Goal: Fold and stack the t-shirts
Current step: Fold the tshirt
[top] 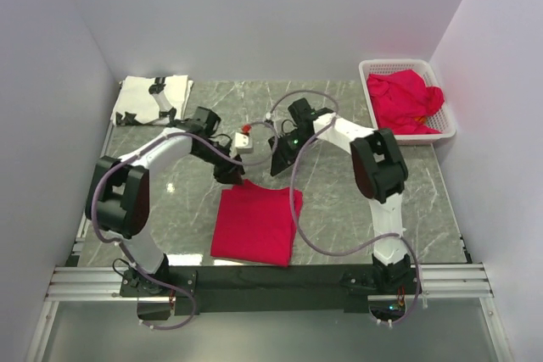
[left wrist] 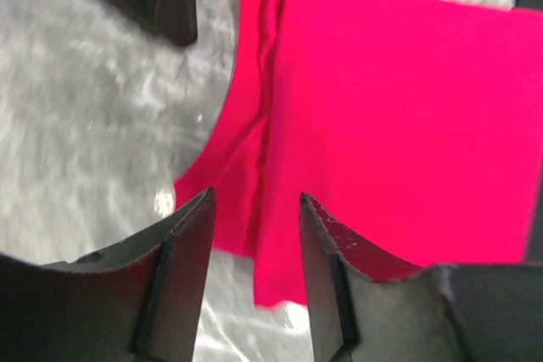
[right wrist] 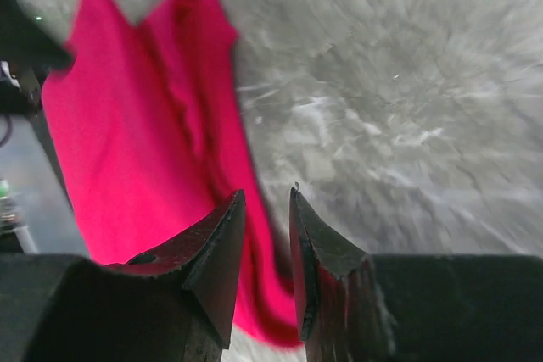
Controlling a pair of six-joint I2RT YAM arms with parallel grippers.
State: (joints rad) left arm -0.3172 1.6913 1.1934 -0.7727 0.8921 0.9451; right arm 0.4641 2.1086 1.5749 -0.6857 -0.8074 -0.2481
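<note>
The left fingers [left wrist: 182,243] stood spread and the right fingers [right wrist: 212,243] narrowly parted, both empty, over the far edge of the folded red t-shirt [top: 254,222] on the tabletop [top: 339,201]; a good fold probably needed both corners pinched evenly.

Left arm [top: 161,152] and right arm [top: 344,131]: white links, black joint housings. Purple cables [top: 294,201] loop off each, green LED [top: 293,136] on the right. Dark wedge-shaped fingers [left wrist: 182,243].
</note>
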